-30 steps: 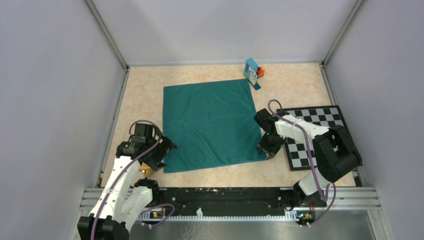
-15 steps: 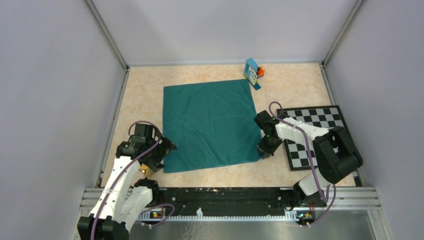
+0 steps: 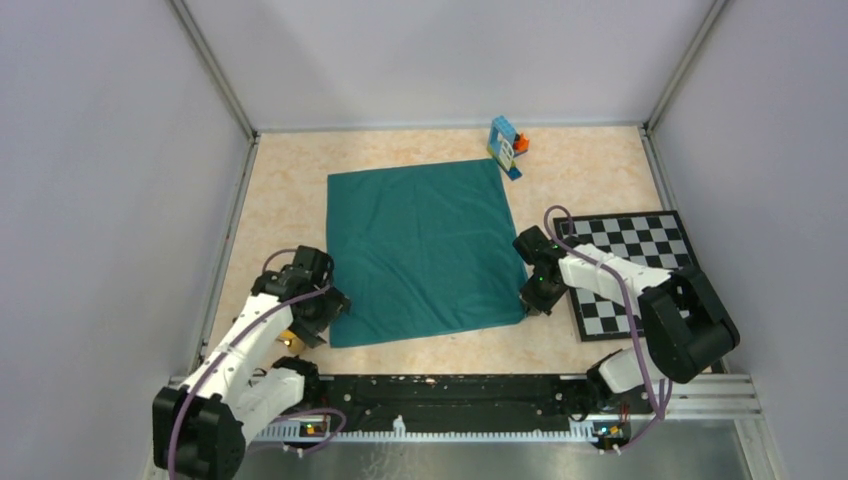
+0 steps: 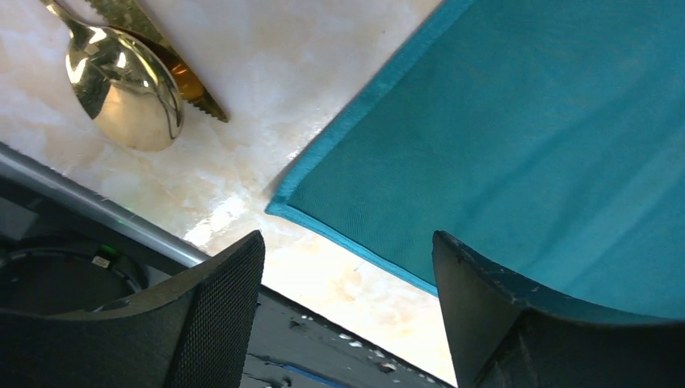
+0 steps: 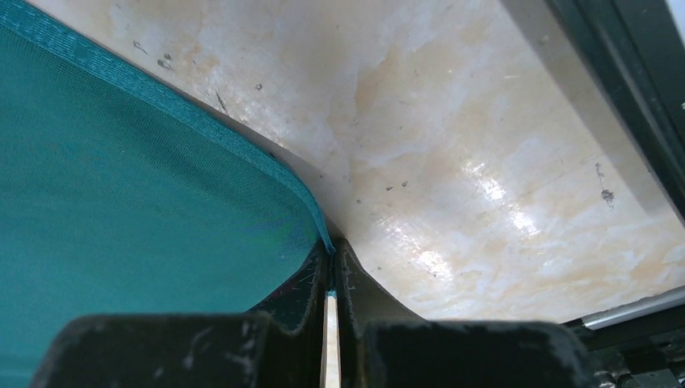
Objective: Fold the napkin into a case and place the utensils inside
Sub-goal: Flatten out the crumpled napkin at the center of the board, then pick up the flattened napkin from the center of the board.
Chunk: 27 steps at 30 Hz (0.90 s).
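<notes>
The teal-green napkin [image 3: 425, 250] lies flat and unfolded in the middle of the table. My right gripper [image 3: 530, 300] is at its near right corner, and the right wrist view shows the gripper [image 5: 331, 259] shut on the napkin [image 5: 137, 186] with the hem pinched between the fingers. My left gripper [image 3: 322, 318] hovers at the near left corner. In the left wrist view this gripper [image 4: 347, 267] is open, with the napkin's [image 4: 525, 137] corner between the fingers and untouched. The golden utensils [image 3: 291, 340] lie just left of it, a spoon [image 4: 125, 85] and a serrated knife [image 4: 174, 69].
A black-and-white checkerboard mat [image 3: 630, 270] lies to the right, under my right arm. Blue-orange toy blocks [image 3: 507, 145] stand at the back by the napkin's far right corner. A black rail [image 3: 450, 390] runs along the near edge. Walls close in on three sides.
My right gripper has shut on the napkin's near right corner. My left gripper has lowered a little, closer over the near left corner, its jaws slightly narrower.
</notes>
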{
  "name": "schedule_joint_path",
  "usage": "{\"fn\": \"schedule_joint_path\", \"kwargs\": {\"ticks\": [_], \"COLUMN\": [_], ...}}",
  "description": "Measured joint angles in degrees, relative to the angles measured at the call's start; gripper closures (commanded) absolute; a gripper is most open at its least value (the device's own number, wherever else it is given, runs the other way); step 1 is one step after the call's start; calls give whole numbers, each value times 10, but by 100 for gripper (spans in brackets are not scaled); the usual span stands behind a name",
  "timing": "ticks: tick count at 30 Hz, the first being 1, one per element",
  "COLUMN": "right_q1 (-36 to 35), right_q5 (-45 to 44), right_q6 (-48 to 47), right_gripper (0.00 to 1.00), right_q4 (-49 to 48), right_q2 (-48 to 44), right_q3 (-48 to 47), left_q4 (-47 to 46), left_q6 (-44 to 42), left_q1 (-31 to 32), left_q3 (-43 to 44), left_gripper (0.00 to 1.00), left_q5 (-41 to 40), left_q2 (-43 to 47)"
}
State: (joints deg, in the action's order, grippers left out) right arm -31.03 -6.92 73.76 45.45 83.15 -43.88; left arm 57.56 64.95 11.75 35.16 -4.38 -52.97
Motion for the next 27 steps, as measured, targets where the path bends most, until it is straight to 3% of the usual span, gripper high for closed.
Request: {"fn": "schedule_joint_path", "kwargs": {"ticks": [5, 10, 21, 27], "right_q1": [0, 0, 0, 19], "right_q5": [-14, -16, -16, 1], "right_q6": [0, 0, 2, -1], "right_gripper": [100, 100, 100, 100], "right_q4": [-5, -5, -7, -17], "right_q2": [-6, -6, -7, -13], "right_q3": [3, 4, 5, 11], "left_q4": [10, 14, 41, 37], "left_q6": [69, 119, 207, 231], "left_q1": [78, 93, 109, 109], "left_q3": [0, 0, 0, -2], "left_gripper": [31, 42, 42, 48], "left_q5": [-45, -59, -81, -81], "left_q2": [-55, -86, -131, -157]}}
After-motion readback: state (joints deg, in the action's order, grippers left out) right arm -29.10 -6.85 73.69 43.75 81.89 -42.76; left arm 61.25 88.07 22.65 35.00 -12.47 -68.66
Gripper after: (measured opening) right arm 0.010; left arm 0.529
